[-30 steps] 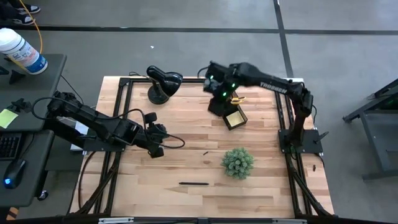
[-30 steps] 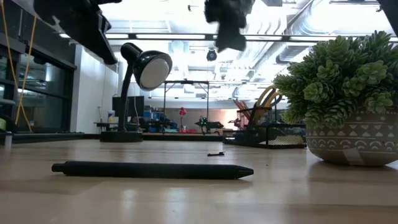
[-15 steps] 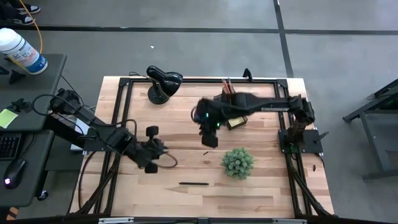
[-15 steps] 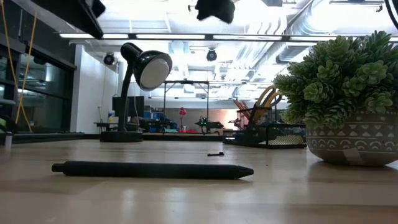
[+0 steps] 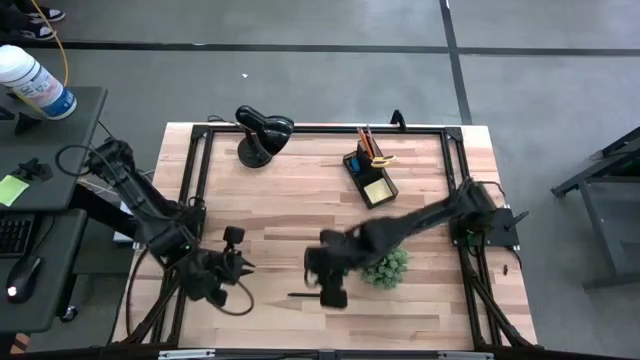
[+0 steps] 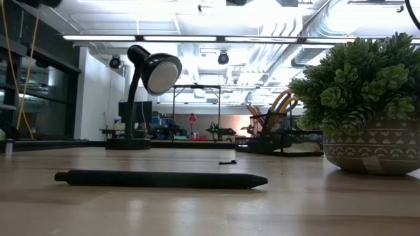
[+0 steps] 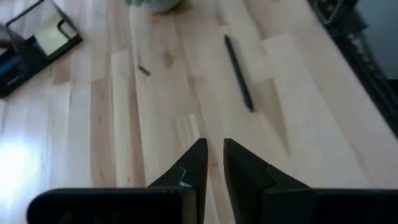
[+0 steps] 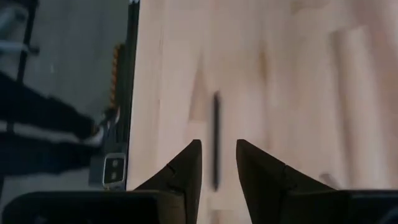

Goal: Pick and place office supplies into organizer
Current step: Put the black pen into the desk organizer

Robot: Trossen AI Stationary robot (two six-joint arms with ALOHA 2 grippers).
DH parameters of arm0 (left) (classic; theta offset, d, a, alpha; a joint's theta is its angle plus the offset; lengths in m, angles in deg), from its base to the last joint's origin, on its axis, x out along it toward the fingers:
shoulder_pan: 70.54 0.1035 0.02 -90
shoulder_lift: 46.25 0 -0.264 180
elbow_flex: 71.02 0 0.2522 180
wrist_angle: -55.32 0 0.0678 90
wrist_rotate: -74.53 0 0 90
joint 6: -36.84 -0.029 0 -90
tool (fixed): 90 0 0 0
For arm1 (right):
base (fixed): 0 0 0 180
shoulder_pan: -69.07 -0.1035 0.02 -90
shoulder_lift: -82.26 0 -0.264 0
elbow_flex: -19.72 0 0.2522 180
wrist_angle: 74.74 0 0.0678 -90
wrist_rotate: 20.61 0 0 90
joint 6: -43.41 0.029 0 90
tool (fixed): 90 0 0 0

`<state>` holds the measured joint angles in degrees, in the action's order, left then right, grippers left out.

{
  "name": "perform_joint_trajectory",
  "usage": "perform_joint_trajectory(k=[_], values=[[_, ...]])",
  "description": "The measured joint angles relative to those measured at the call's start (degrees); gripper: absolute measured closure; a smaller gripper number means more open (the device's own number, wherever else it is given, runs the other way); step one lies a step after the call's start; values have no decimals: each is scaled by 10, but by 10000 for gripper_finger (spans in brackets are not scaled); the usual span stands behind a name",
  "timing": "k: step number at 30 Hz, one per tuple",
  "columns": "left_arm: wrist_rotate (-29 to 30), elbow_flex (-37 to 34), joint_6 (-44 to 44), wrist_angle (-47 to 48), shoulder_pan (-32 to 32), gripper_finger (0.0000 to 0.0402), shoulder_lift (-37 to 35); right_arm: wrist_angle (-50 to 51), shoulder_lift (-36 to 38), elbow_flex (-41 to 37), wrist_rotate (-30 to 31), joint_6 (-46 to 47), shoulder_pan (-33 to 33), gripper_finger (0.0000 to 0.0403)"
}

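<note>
A thin black pen (image 5: 303, 295) lies flat on the wooden table near its near edge, and shows large in the low view (image 6: 161, 178). My right gripper (image 5: 332, 292) hangs open high above the pen's right end. In the right wrist view the pen (image 8: 216, 134) runs on from the gap between that gripper's fingers (image 8: 217, 158). My left gripper (image 5: 240, 265) hovers open over the near left of the table with nothing between its fingers (image 7: 214, 158), and the pen (image 7: 238, 73) lies ahead of it. The black organizer (image 5: 368, 176) stands at the far middle, holding pencils, scissors and a yellow pad.
A green plant in a patterned pot (image 6: 361, 118) stands right beside the right arm (image 5: 385, 268). A black desk lamp (image 5: 262, 135) is at the far left. A tiny dark scrap (image 7: 143, 70) lies on the wood mid-table. Black frame rails (image 5: 195, 190) border the table.
My right gripper has swung from over the organizer at the far side across the table toward the near edge, sinking a little, and now hangs over the pen. My left gripper has moved toward the near left corner. The pen has stayed where it was.
</note>
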<state>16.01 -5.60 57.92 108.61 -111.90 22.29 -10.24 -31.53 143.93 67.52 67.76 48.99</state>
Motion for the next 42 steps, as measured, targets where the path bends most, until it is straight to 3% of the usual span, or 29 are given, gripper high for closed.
perform_joint_trajectory(k=[7, 13, 22, 33, 42], values=[[23, 0, 17, -2, -61, 360, 0, -31, -93, 0, 13, 62, -47, 306], [39, 0, 17, 0, -92, 360, 0, -52, -147, -1, -27, 117, -51, 306], [45, 0, 17, 1, -97, 360, 1, 63, -154, -1, 8, 79, -60, 317], [52, 0, 38, -2, -97, 360, 46, 6, -154, -69, -18, 82, -67, 320], [52, 0, 52, -14, -97, 360, 67, -5, -154, -67, -10, 53, -65, 320]])
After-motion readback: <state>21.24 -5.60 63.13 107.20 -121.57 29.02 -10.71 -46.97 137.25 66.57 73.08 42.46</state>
